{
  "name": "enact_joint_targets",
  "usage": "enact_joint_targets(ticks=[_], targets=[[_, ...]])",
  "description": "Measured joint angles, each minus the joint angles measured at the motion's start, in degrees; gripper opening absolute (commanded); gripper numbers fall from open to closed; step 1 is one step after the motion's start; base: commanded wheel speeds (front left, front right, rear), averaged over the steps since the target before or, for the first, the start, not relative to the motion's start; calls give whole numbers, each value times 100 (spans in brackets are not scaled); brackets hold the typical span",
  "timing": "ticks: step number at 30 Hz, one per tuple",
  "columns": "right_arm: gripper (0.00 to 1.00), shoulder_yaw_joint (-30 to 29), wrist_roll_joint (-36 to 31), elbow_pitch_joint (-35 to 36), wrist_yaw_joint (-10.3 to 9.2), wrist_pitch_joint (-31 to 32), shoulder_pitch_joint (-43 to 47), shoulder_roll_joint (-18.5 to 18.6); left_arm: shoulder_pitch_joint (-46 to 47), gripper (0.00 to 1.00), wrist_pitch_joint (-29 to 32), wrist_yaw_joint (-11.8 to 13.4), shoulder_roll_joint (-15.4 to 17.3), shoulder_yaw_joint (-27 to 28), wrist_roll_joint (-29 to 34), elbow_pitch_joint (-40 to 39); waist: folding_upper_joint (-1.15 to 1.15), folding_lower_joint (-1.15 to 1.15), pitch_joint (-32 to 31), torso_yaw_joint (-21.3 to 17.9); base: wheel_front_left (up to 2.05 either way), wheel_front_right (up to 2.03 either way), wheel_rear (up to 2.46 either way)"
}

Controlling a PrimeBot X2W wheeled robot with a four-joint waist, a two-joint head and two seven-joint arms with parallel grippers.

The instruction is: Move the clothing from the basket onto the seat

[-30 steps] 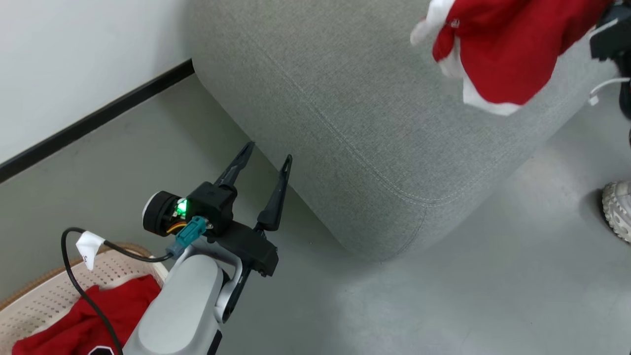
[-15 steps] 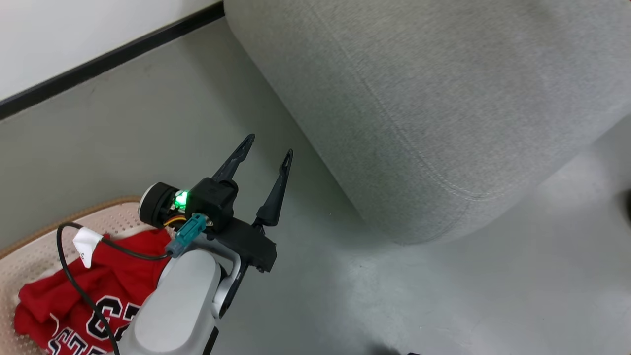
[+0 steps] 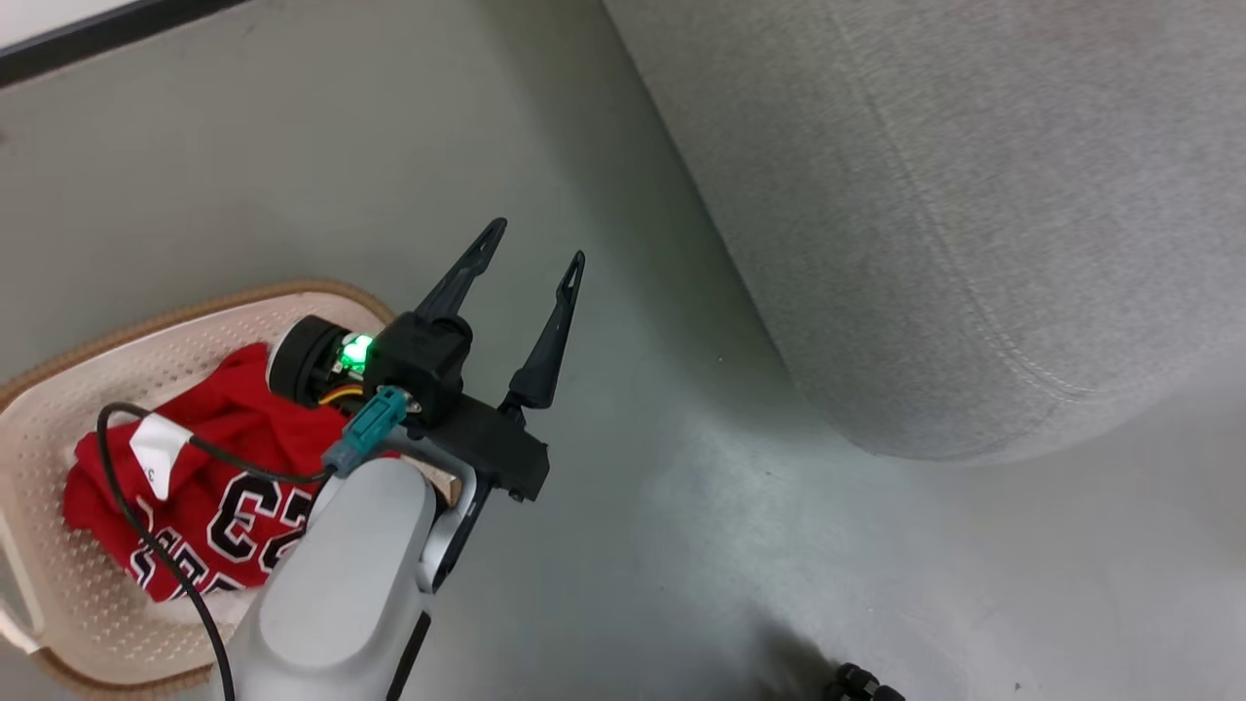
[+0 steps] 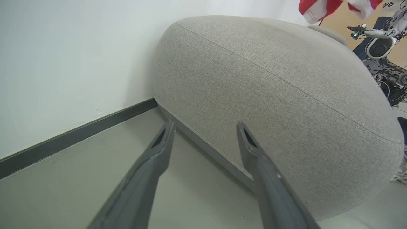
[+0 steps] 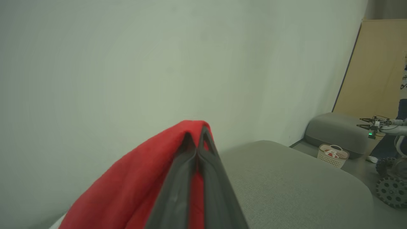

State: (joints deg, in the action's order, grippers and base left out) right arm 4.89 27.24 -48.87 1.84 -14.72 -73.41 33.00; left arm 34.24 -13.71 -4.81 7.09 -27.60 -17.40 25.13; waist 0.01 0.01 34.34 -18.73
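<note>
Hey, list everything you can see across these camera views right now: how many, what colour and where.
seat: one, grey, upper right of the head view, on the floor
basket: one, cream with brown rim, on the floor at lower left
jersey in basket: at least one, red with black, white-edged letters, lying in the basket
held jersey: one, red, raised near the seat
floor: grey
wall: white, dark skirting, behind the seat
far basket: one, pale, beside a second grey cushion
left gripper: open, empty, over the floor between basket and seat
right gripper: shut on the held jersey
</note>
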Motion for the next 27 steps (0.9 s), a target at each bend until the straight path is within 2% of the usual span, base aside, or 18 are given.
enact_joint_targets(ticks=[6,14,18,25,26,27], targets=[[0,-160,-3,-172,-257,0,-155,254,92,100,0,0,-16,-48,21,-14,0,0,279,330,0,0,0],[0,-283,27,-517,-436,0,-124,176,201,100,-1,-1,-41,-68,36,-14,0,0,615,723,0,0,0],[0,-293,169,-795,-425,0,8,-71,203,100,-2,-8,-41,-55,36,15,0,0,738,878,0,0,0],[0,-303,385,-1285,-241,56,186,-435,299,100,-11,-9,-98,-47,35,143,0,0,779,1023,0,0,0],[36,-300,400,-1312,-210,51,221,-450,308,100,-12,-9,-115,-47,35,152,0,0,759,1031,0,0,0],[91,-292,400,-1343,-167,51,231,-443,310,100,-21,-9,-132,-48,34,168,0,-1,738,1040,0,0,0]])
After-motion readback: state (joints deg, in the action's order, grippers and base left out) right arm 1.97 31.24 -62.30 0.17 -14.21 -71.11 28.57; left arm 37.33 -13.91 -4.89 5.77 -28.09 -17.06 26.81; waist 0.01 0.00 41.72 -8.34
